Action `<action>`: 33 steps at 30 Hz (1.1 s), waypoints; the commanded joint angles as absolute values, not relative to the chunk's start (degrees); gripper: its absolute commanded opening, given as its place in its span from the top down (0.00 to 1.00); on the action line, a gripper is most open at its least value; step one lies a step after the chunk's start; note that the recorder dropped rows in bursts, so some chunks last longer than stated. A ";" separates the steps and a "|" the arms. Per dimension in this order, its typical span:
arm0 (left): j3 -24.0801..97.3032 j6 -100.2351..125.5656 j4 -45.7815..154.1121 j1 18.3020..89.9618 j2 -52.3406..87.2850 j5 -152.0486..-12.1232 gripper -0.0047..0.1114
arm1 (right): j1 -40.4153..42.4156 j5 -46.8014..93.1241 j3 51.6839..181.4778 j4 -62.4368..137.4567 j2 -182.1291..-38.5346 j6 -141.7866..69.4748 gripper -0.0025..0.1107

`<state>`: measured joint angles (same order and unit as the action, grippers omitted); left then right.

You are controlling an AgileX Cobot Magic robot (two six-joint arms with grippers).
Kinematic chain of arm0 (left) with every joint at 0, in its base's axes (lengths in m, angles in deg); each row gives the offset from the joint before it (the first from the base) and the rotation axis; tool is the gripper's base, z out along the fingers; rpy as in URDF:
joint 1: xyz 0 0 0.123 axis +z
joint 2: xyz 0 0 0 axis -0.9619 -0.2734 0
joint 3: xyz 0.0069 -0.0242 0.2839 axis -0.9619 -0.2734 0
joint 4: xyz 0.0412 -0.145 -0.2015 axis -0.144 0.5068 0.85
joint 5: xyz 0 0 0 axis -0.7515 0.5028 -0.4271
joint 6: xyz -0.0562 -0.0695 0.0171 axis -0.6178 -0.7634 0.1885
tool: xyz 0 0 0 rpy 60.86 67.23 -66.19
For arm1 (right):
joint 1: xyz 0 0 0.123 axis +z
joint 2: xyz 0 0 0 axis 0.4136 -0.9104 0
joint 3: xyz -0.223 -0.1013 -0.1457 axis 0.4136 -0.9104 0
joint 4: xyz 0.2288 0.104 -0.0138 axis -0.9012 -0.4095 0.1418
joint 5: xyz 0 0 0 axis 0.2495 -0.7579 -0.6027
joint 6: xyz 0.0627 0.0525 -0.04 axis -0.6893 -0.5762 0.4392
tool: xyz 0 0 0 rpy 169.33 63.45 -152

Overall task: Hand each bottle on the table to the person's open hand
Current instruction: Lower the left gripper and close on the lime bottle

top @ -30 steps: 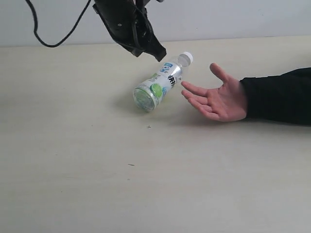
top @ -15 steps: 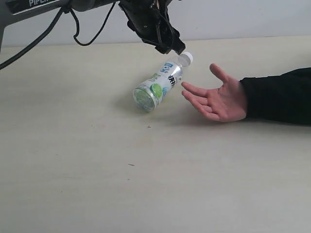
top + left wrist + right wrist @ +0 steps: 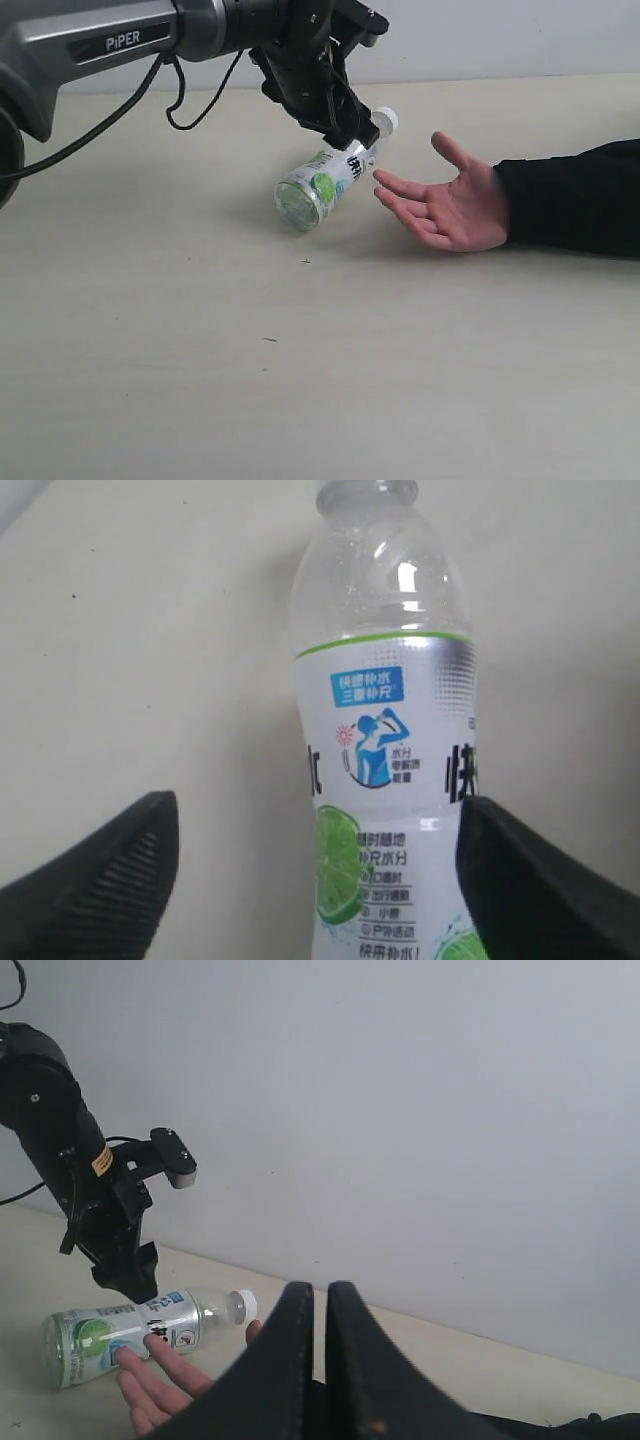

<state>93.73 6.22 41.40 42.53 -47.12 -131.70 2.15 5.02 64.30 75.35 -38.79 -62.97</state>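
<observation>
Under the left hand (image 3: 354, 133) lies the bottle (image 3: 322, 183).

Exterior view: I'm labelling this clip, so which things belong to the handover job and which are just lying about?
Job: lime-label bottle, open hand, left gripper, table.
Lying about: black cable, dark specks, right gripper, shut.

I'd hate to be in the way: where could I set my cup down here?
The broad pale cream table is bare on the camera's side of the clear plastic lime-labelled bottle and the person's open hand. Crowded: around the bottle's cap, between black left gripper and hand.
</observation>
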 commanded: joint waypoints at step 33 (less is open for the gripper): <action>94.04 5.64 41.27 42.27 -54.30 -133.25 0.27 | 2.22 5.67 64.06 75.11 -38.53 -62.97 0.92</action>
<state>93.77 6.22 41.35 42.53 -53.55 -132.12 2.15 5.02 64.30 75.35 -38.79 -62.97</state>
